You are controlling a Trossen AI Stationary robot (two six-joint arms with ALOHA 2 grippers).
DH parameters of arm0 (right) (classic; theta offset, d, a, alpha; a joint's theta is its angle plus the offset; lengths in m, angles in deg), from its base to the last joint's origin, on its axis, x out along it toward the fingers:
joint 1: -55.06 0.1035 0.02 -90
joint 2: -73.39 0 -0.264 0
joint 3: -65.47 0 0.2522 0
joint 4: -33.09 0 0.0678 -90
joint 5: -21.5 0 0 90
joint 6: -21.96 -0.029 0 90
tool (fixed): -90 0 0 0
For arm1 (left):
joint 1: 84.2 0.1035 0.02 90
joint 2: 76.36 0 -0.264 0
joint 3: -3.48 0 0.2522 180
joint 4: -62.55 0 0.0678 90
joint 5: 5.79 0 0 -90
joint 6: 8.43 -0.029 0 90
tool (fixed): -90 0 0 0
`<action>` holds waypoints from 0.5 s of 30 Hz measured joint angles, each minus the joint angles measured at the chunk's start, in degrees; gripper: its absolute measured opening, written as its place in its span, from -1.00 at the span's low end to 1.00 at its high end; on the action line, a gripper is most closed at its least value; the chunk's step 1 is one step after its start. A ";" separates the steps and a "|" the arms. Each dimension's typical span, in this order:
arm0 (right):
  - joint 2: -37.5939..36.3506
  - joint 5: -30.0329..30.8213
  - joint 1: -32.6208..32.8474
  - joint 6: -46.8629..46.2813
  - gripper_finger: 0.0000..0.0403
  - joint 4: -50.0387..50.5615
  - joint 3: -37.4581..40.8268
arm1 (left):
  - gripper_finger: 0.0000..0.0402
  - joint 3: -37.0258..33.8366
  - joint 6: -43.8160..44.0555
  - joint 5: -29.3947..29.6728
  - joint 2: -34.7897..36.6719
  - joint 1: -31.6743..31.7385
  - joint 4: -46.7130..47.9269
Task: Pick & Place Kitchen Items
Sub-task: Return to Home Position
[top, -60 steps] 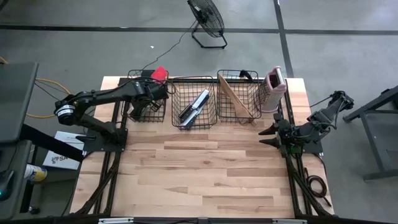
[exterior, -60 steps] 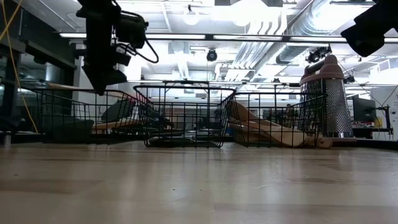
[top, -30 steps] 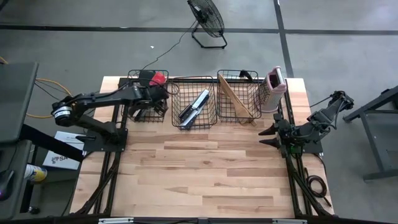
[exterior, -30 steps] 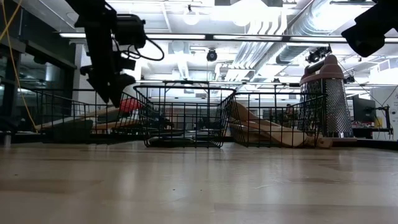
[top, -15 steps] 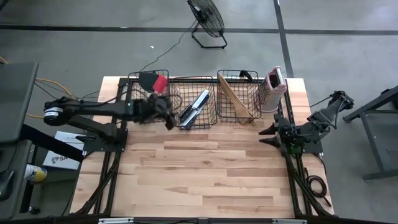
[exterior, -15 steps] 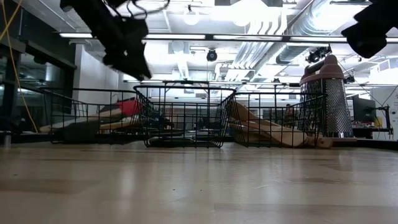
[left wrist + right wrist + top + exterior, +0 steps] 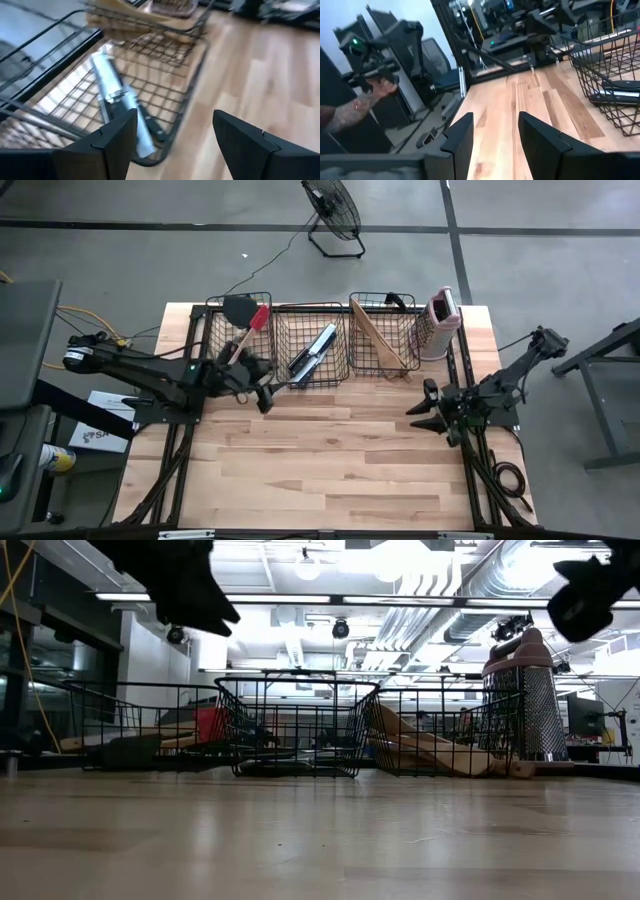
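Observation:
The kitchen items lie in three black wire baskets along the far edge. A red-headed spatula (image 7: 257,318) and a black spatula (image 7: 238,308) are in the left basket (image 7: 212,340). Black-handled knives (image 7: 312,350) are in the middle basket, and pale wooden utensils (image 7: 380,340) lean in the right one. My left gripper (image 7: 264,398) hangs open over bare table, just near of the gap between the left and middle baskets. In its wrist view my left gripper (image 7: 175,145) faces the knives (image 7: 117,102). At the right side, my right gripper (image 7: 420,412) is open and holds nothing.
A pink-and-white box grater (image 7: 441,320) stands upright at the far right, beside the right basket. Bare wooden tabletop (image 7: 330,460) fills the near half. Beyond the table's near edge, a person's tattooed hand (image 7: 375,92) holds a controller.
My left gripper has drawn up and back out of the left basket, toward the near edge and a little right, and now stands over bare table. The red-headed spatula stays in the left basket. My right gripper has shifted slightly toward the table's left.

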 joint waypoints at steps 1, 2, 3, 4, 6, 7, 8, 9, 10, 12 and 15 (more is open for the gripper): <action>0.00 0.14 0.00 0.01 -0.26 -2.18 1.34 | 0.26 -0.65 -0.02 0.00 0.81 -0.76 -0.87; 0.00 0.34 -0.02 -0.01 -0.26 -3.85 2.38 | 0.26 -1.60 -0.08 -0.02 1.45 -1.48 -2.45; -0.08 0.33 -0.28 0.09 -0.26 -4.96 3.09 | 0.26 -2.66 -0.30 -0.15 2.07 -2.20 -4.38; -0.09 0.29 -0.78 0.48 -0.26 -5.79 3.52 | 0.26 -3.98 -0.49 -0.45 2.79 -2.86 -6.36; -0.07 -0.23 -1.82 1.13 -0.26 -6.19 3.67 | 0.26 -7.05 -0.57 -1.09 4.45 -3.74 -10.59; -0.09 -1.13 -2.43 1.40 -0.26 -6.31 3.67 | 0.26 -8.67 -0.67 -1.97 5.22 -3.99 -13.41; -0.20 -2.62 -3.10 1.77 -0.26 -6.61 3.67 | 0.26 -10.33 -0.94 -2.75 5.99 -3.99 -16.28; -0.32 -4.40 -3.83 2.17 -0.26 -6.91 3.67 | 0.26 -12.41 -1.48 -4.01 6.89 -3.89 -19.05; -0.42 -6.21 -4.54 2.42 -0.26 -7.08 3.67 | 0.26 -14.36 -2.33 -5.55 7.56 -3.86 -22.04; -0.46 -9.69 -6.19 2.56 -0.26 -6.93 3.67 | 0.26 -18.28 -3.98 -8.04 8.90 -3.86 -29.44; -0.48 -12.84 -8.91 2.14 -0.26 -7.00 3.67 | 0.26 -23.53 -6.05 -9.52 10.93 -3.88 -38.34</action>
